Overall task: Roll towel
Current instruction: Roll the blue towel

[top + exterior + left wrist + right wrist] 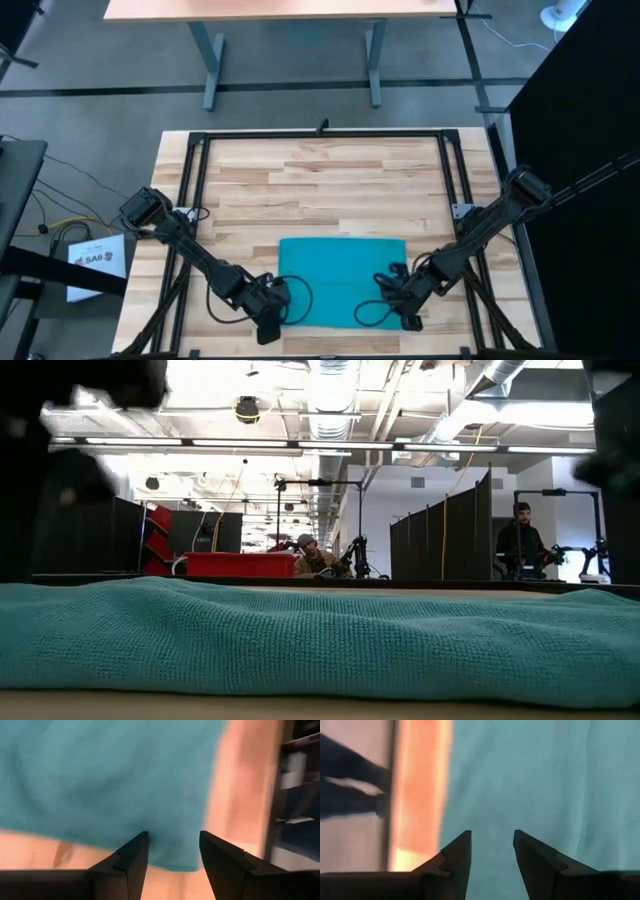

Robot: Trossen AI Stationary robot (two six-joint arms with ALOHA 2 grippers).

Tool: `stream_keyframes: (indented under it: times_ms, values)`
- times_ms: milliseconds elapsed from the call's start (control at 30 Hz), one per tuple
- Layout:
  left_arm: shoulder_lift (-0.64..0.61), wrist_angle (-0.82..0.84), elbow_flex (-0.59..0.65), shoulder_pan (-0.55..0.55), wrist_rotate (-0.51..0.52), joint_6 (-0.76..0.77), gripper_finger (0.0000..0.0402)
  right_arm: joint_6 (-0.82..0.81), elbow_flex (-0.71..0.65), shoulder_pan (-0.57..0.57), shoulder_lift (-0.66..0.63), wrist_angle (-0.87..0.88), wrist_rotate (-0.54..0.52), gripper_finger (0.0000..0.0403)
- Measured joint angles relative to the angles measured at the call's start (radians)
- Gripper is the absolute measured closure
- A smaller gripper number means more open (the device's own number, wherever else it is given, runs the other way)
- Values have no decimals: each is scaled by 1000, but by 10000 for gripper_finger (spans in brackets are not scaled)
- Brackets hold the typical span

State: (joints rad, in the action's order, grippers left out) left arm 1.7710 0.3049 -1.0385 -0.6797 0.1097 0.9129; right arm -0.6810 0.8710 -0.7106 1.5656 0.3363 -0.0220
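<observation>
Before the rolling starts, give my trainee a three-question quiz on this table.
1. True or false: the towel is already rolled up.
2. At which edge of the towel do the left gripper and right gripper sit: A) far edge, B) near edge, C) centre?
3. Fill in: both grippers' jaws stand ____.

Key: 1 false, it lies flat on the wooden table; 2 B, one at each near corner; 3 open.

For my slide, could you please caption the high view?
Both open grippers, left and right, at the flat towel's near corners.
</observation>
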Motion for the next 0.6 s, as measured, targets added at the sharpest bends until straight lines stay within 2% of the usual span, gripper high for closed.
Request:
stream_keyframes:
  times_ms: [133,233,400,533,600]
  values:
    - [0,120,-131,-4,8,-98,241,25,81,-36,-1,69,-13,274]
    - [0,246,-242,-31,59,-164,247,8,143,-93,7,108,-35,276]
    - [4,436,-378,-73,146,-146,268,-98,273,-200,77,272,-113,276]
    - [107,502,-515,-108,149,-142,288,-154,406,-276,192,344,-138,276]
    - [189,528,-608,-124,115,-167,297,-156,476,-300,255,378,-139,276]
